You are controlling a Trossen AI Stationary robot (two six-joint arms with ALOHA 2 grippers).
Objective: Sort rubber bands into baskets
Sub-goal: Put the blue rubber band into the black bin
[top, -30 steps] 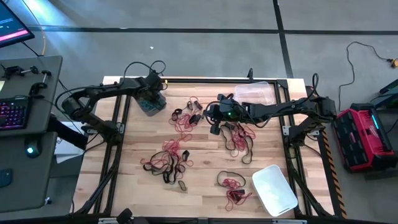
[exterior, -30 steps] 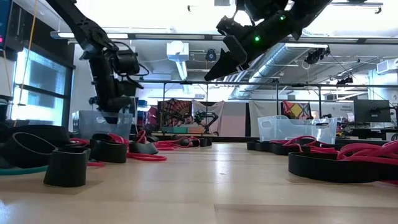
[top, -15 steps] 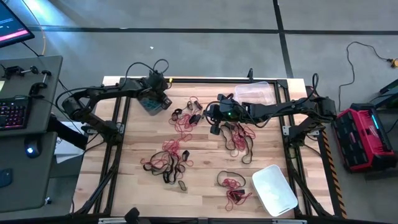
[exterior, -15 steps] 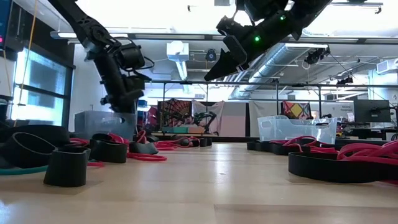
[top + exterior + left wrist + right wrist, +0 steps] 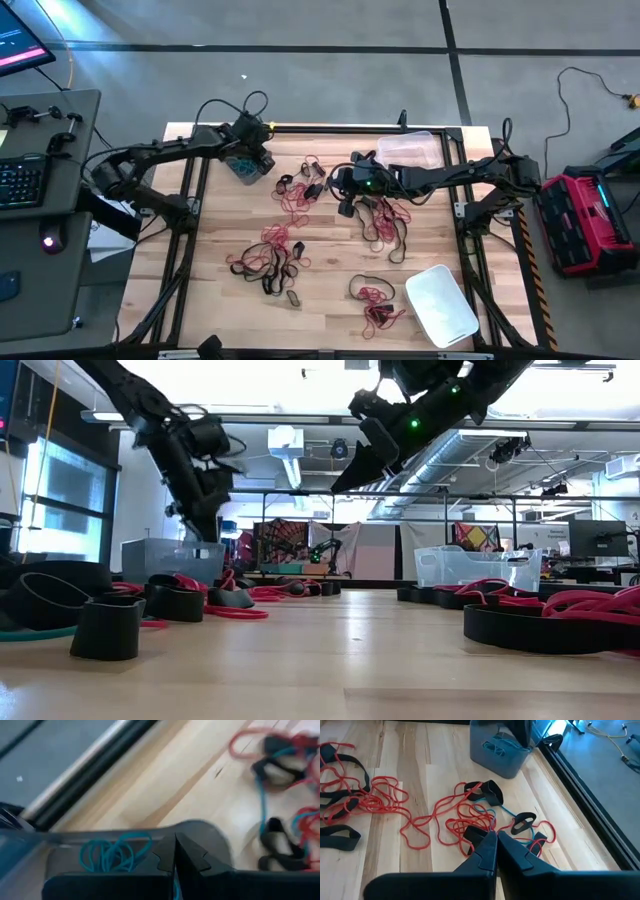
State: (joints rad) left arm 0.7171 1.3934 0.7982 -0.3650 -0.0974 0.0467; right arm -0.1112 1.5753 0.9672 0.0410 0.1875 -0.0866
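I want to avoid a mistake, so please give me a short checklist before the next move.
1. Left fingers shut and holding nothing: ok.
2. Right fingers shut and holding nothing: ok.
3. Teal bands lie inside the grey tub: ok.
4. Left gripper clear of the tub rim: cannot tell.
5. Next pile of red, black and teal bands lies ahead of the right fingers: ok, but tangled.
6. Clear tub and white tub upright: ok.

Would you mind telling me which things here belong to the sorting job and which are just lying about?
Job:
rubber bands
grey basket, teal bands inside
clear basket
whitish basket
left gripper
right gripper

Lying about:
keyboard
red case
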